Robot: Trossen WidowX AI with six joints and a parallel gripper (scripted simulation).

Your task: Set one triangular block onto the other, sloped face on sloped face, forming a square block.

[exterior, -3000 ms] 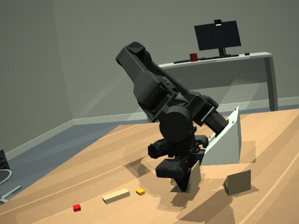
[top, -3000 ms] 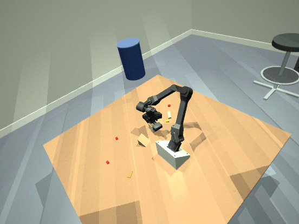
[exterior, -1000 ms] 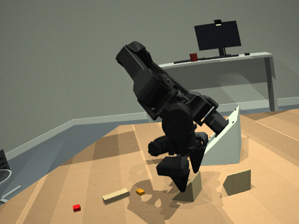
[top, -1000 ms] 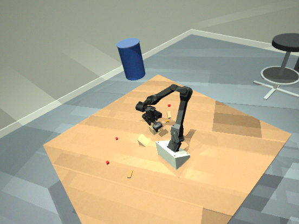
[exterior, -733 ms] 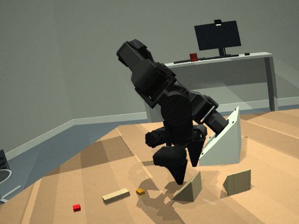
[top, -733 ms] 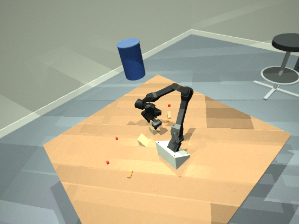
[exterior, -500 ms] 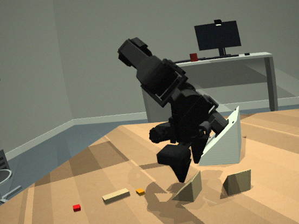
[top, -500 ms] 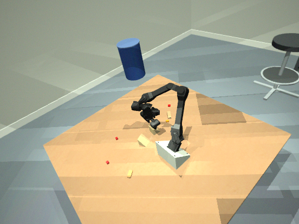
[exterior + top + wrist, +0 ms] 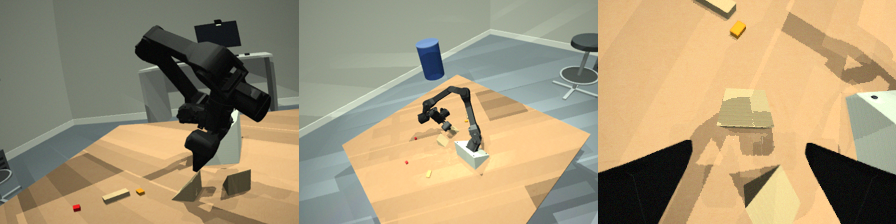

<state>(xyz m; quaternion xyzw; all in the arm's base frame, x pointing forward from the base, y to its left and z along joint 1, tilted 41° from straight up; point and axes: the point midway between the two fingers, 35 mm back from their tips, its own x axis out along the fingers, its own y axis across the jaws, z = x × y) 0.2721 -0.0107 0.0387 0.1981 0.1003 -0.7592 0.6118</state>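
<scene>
Two tan triangular blocks lie apart on the wooden table (image 9: 515, 151), not stacked. One block (image 9: 454, 130) (image 9: 190, 188) (image 9: 746, 114) lies on the side nearer an orange cube. The other block (image 9: 442, 140) (image 9: 238, 181) (image 9: 770, 197) lies a short gap away and shows low between the fingers in the wrist view. My gripper (image 9: 447, 126) (image 9: 198, 162) (image 9: 749, 146) hovers over the pair with its fingers wide open and nothing between them. In the exterior view a fingertip hangs just above the apex of the first block.
The arm's pale base box (image 9: 472, 157) (image 9: 230, 146) (image 9: 873, 130) stands close beside the blocks. An orange cube (image 9: 466, 120) (image 9: 140, 191) (image 9: 738, 28), a tan bar (image 9: 116, 195) (image 9: 718, 5), red cubes (image 9: 415, 138) (image 9: 406, 162) and a yellow bar (image 9: 428, 173) lie scattered.
</scene>
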